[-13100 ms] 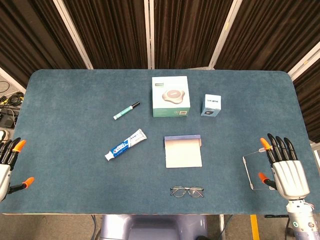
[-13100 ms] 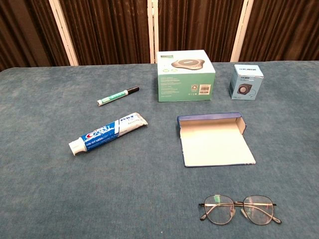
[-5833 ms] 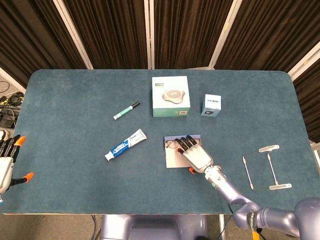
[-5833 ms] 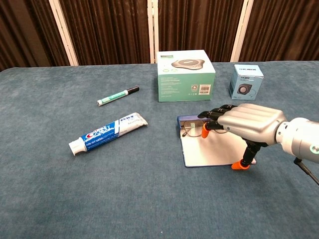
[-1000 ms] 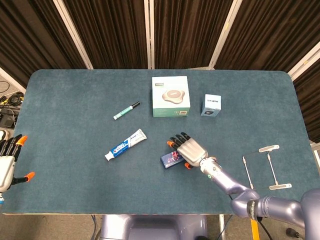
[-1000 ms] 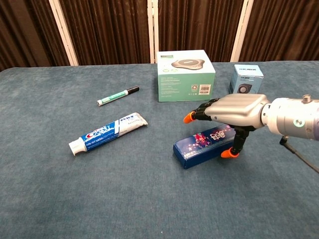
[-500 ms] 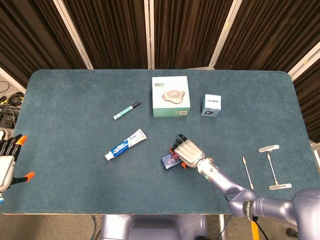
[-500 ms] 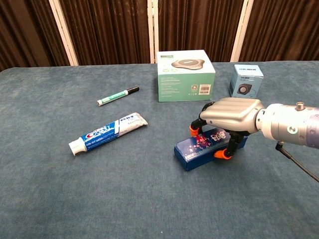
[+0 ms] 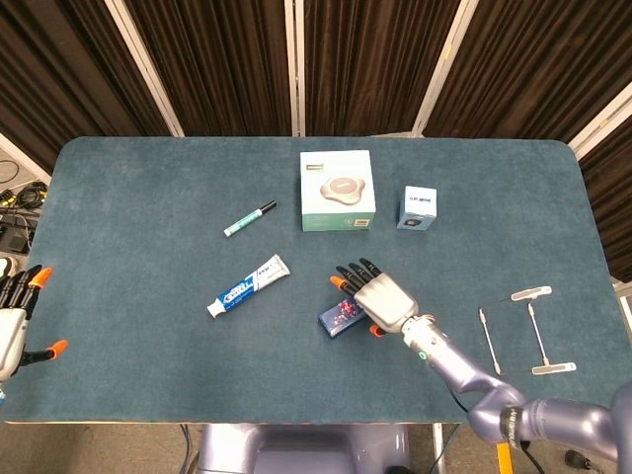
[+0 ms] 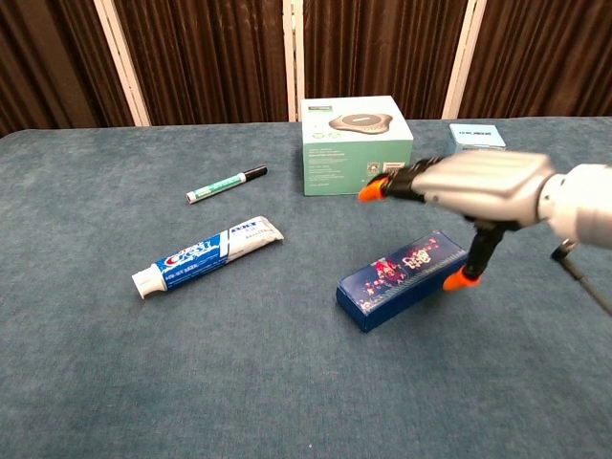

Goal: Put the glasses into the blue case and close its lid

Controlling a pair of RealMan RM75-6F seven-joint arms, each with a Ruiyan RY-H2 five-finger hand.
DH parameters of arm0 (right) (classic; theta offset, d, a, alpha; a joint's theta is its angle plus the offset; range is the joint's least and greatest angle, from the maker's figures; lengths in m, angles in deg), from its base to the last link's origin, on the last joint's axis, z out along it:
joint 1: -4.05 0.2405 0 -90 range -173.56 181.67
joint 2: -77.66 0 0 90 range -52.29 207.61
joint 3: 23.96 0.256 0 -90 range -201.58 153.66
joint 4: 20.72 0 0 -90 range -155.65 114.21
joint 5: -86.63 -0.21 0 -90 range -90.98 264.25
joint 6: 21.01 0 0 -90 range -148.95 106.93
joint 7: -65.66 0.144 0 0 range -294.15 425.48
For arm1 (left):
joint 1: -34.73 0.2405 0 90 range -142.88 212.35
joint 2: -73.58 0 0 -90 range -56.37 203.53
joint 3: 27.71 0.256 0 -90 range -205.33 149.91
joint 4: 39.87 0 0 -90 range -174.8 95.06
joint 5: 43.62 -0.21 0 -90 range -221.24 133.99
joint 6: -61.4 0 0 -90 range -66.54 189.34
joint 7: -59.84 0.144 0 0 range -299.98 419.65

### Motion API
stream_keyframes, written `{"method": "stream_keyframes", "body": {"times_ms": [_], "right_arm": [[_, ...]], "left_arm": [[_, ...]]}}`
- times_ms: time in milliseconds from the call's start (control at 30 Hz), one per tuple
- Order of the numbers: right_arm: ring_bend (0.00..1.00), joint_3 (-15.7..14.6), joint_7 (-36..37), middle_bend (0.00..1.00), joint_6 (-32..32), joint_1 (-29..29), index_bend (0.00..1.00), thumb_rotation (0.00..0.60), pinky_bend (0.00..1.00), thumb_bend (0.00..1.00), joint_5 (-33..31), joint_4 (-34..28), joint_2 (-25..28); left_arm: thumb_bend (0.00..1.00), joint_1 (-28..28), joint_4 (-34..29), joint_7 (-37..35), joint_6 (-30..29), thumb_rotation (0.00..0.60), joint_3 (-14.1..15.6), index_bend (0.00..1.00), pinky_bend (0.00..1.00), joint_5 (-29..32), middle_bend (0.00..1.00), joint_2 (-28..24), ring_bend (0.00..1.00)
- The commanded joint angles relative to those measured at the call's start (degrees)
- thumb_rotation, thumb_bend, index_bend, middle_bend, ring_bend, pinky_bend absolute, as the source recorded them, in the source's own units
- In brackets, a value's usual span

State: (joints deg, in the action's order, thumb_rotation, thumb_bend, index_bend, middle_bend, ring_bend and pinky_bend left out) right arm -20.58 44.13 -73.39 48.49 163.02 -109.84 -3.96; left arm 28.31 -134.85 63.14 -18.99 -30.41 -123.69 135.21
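Observation:
The blue case lies with its lid down on the table, slanted, its printed top facing up. No glasses are visible in either view. My right hand hovers above the case's right end with its fingers stretched out and apart, holding nothing; in the chest view its thumb tip hangs close by the case's right end. At the table's left edge my left hand shows only in the head view, fingers spread and empty.
A toothpaste tube lies left of the case and a green marker behind it. A green-white box and a small blue box stand at the back. A clear frame lies at the right.
My right hand, which rested on the closed case half a second ago, has lifted off it and spread its fingers. The case stays shut where it was.

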Motion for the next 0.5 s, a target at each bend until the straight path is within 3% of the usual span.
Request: {"method": "stream_keyframes", "body": {"times_ms": [33,167,300,500], "right_arm": [[0.0,0.2,1.4,0.0,-8.9,-4.7,0.01,0.6,0.0,0.0,3.1,-5.1,5.4],[0.0,0.1,2.9,0.0,-14.8,-7.9,0.02,0.6,0.0,0.0,5.5,-6.4,8.1],[0.0,-1.1,7.5,0.0,-25.2,-15.1,0.02,0.6,0.0,0.0,8.0,-8.4,13.1],[0.0,-3.0,10.5,0.0,-32.1,-20.9,0.01,0.6,0.0,0.0,11.6,-5.3,13.9]], "left_arm": [[0.0,0.4,-0.2,-0.2,-1.1,0.6,-0.1,0.0,0.0,-0.6,0.0,-0.3,0.0],[0.0,0.7,-0.4,-0.9,-1.7,0.6,0.1,0.0,0.0,-1.3,0.0,-0.6,0.0],[0.0,1.4,-0.9,-2.5,-3.5,0.6,0.3,0.0,0.0,-3.0,0.0,-1.4,0.0],[0.0,1.9,0.0,-3.9,-4.7,0.6,0.1,0.0,0.0,-3.6,0.0,-1.8,0.0]]}}
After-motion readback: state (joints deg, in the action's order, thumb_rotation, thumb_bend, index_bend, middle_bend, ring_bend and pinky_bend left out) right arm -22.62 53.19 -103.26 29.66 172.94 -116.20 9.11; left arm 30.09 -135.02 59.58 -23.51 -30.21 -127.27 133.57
